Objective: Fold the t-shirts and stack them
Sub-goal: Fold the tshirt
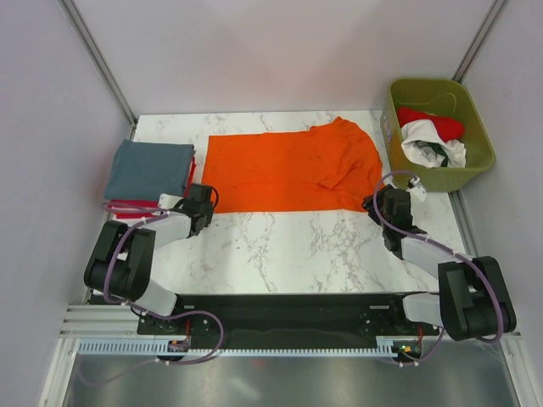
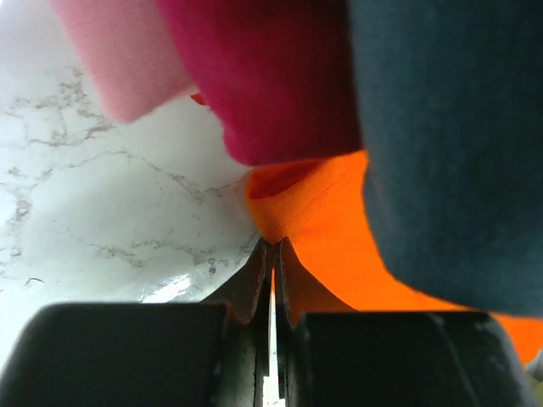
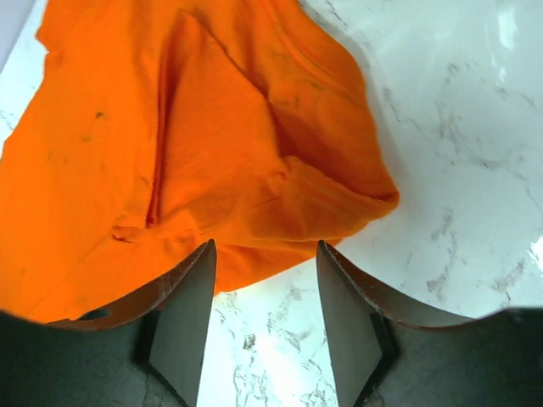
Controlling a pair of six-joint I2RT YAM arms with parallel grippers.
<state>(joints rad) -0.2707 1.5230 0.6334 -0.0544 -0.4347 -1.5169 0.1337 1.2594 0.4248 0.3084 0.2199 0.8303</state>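
The bright orange t-shirt (image 1: 288,172) lies spread flat across the far half of the marble table, one sleeve folded in. My left gripper (image 1: 202,207) is shut on its near left corner (image 2: 293,216). My right gripper (image 1: 380,205) is open at the shirt's near right corner, its jaws straddling the hem (image 3: 280,254) just above the table. A folded grey-blue t-shirt (image 1: 151,168) lies on top of a folded red one (image 1: 131,205) at the left edge; both also show in the left wrist view, the grey-blue one (image 2: 450,144) and the red one (image 2: 280,76).
An olive-green bin (image 1: 475,161) stands on the table's far right corner, holding a red t-shirt (image 1: 433,121) and a white one with dark print (image 1: 431,146). Bare marble (image 1: 288,250) lies between the shirt and the arm bases. Walls enclose the far side.
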